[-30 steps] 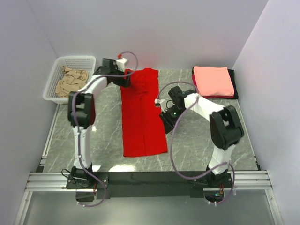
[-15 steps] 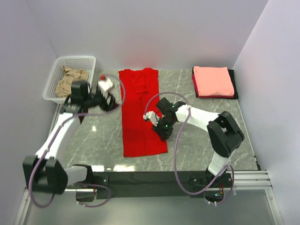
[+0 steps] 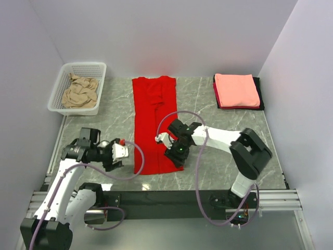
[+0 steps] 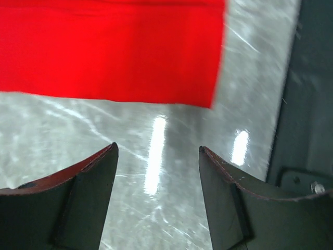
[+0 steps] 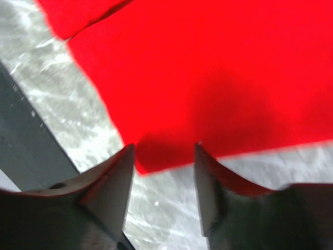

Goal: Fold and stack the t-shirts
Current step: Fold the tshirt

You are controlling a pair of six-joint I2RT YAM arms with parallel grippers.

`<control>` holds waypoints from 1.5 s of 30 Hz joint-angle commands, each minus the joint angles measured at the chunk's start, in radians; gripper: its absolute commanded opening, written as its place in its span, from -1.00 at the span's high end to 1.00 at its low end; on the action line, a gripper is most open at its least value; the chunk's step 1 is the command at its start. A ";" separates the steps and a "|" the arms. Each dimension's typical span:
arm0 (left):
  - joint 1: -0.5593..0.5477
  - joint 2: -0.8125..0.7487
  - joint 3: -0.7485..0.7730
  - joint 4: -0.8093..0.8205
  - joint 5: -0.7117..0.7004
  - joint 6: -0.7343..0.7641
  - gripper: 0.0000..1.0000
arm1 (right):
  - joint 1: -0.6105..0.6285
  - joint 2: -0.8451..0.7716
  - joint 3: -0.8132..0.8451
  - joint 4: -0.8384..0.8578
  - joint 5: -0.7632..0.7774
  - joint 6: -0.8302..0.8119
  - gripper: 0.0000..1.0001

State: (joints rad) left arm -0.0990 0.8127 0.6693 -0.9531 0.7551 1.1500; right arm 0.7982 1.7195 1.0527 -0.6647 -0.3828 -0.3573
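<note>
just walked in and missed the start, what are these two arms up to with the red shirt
The red t-shirt lies folded into a long strip on the table. Both grippers are open at its near end: the left gripper over bare table beside the left corner, the right gripper at the right corner's hem. Neither grips cloth. A folded salmon-pink shirt tops a darker stack far right; a tan shirt lies in the white basket.

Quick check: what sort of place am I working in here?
Likely a lab test cell, not a home: bare white walls box in a marble-patterned tabletop, with an aluminium mounting rail along its near edge.
</note>
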 commanded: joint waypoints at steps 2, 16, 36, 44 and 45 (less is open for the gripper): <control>-0.019 -0.032 -0.052 -0.118 0.035 0.249 -0.40 | 0.007 -0.271 -0.066 0.027 0.028 -0.063 -0.20; -0.353 0.065 -0.181 0.259 -0.037 0.058 -0.21 | 0.140 -0.609 -0.476 0.272 0.147 -0.589 -0.24; -0.487 0.276 -0.221 0.413 -0.181 0.040 -0.08 | 0.151 -0.405 -0.401 0.312 0.111 -0.658 -0.05; -0.487 0.384 -0.165 0.409 -0.201 -0.012 0.18 | 0.148 -0.331 -0.362 0.295 0.131 -0.643 0.93; -0.487 0.393 -0.159 0.409 -0.209 -0.019 0.19 | 0.150 -0.336 -0.362 0.295 0.131 -0.638 1.00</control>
State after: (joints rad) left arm -0.5804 1.1698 0.4892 -0.5480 0.5816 1.1503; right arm 0.9447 1.3853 0.6529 -0.3740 -0.2508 -1.0019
